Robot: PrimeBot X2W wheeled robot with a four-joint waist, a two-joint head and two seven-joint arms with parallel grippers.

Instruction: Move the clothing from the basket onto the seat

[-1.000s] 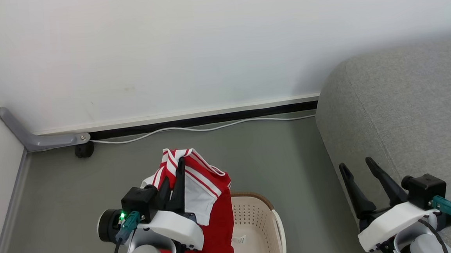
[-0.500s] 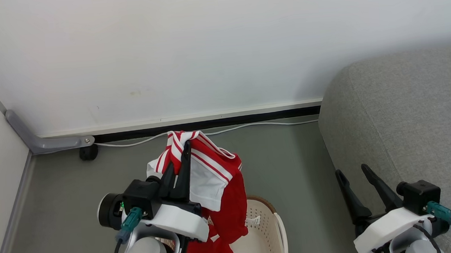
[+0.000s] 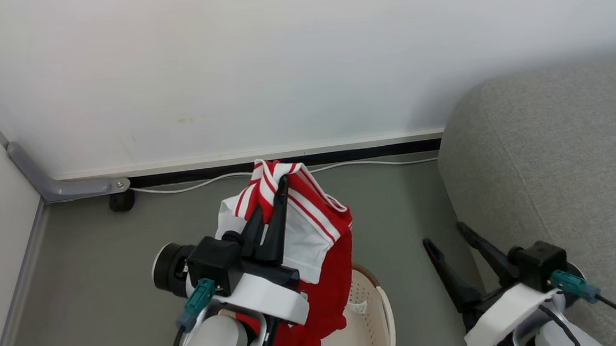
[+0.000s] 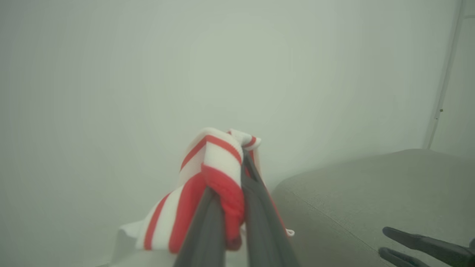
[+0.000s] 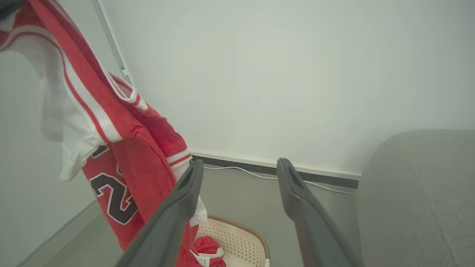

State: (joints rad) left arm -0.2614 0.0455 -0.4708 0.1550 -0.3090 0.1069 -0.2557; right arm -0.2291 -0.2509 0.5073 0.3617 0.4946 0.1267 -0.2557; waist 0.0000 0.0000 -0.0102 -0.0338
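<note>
Left gripper [image 3: 273,196], at lower centre of the head view, is clamped tight on a bunched red-and-white striped edge of a red jersey [image 3: 335,267] and holds it up above the basket. Right gripper [image 3: 442,233], at lower right, has its two dark fingers spread wide with nothing between them. Largest is the white wall [image 3: 280,62] across the top, then the grey fabric sofa [image 3: 553,152] on the right side, its rounded end just behind the right gripper. Grey-green floor [image 3: 105,271] takes the lower left and middle. The jersey drapes down from the closed fingers, white panel uppermost. In the right wrist view it shows dark numerals at left, and its lower end seems to reach the basket, though a finger hides that. At bottom centre the cream perforated basket [image 3: 385,312] with its brown rim peeks from behind the hanging cloth. A second crumpled red garment [image 5: 207,246] lies inside it. A thin white cable [image 3: 191,185] runs along the wall's foot.
</note>
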